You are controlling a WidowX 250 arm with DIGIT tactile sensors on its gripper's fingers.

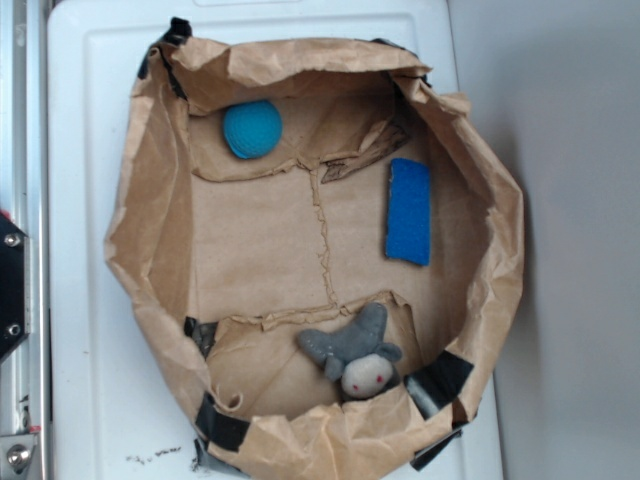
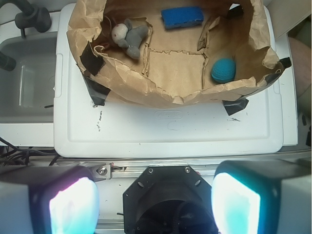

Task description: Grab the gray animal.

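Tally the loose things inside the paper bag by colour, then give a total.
Blue: 2, the knitted ball and the flat sponge
Gray: 1, the plush animal
Total: 3

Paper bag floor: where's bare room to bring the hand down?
Bare: the middle of the paper bag, between blue ball, blue sponge and gray animal. Crowded: the animal's corner, tight against the wall.
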